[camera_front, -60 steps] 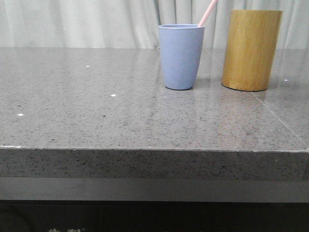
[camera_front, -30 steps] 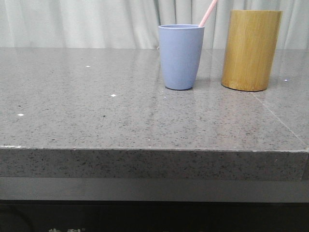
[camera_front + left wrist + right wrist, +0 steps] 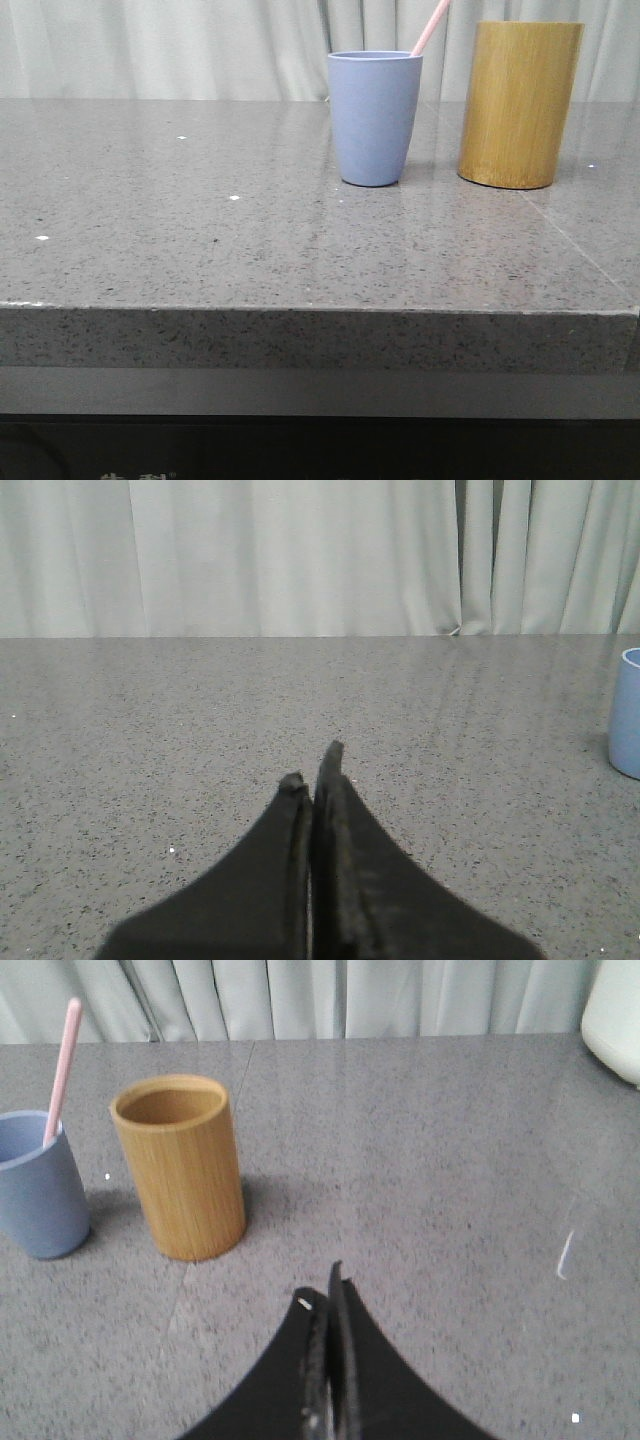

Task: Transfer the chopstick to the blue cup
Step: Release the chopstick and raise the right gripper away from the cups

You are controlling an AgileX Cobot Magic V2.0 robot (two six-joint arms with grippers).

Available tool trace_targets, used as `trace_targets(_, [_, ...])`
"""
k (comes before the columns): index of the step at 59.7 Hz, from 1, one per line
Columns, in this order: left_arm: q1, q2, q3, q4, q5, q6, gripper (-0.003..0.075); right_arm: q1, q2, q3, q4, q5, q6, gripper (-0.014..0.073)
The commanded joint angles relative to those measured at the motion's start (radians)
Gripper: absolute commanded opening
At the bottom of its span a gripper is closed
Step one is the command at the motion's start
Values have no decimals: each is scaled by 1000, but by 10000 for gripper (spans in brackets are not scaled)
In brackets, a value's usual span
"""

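Nothing has moved since the earlier frames: the chopstick (image 3: 431,27) leans in the cup (image 3: 375,117) at upper centre of the front view, shaft resting on the rim because it outreaches the cup, with the bamboo holder (image 3: 520,103) just right of it. Both the left gripper (image 3: 312,770) and right gripper (image 3: 328,1290) have jaws pressed together, empty, low over bare counter (image 3: 200,230), so the transfer looks finished.

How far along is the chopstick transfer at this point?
It looks done: the chopstick stands in the blue cup, leaning toward the bamboo holder. Nothing is in hand; the left gripper and right gripper are shut, empty and away from the cups. Nothing visible remains.
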Motion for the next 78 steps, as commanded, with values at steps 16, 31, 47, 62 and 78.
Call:
trace_targets(16, [1, 12, -24, -9, -87, 0, -19, -5, -205, 132, 3, -140, -2, -70])
trace_targets(31, [1, 12, -24, -9, -87, 0, -19, -5, -205, 132, 3, -141, -2, -70])
trace_targets(47, [1, 12, -24, -9, -87, 0, -19, -5, -205, 132, 3, -141, -2, -70])
trace_targets(62, [1, 6, -10, -11, -89, 0, -19, -5, -205, 132, 3, -141, -2, -70])
trace_targets(78, [12, -61, 137, -19, -119, -2, -19, -5, -205, 132, 3, -141, -2, -70])
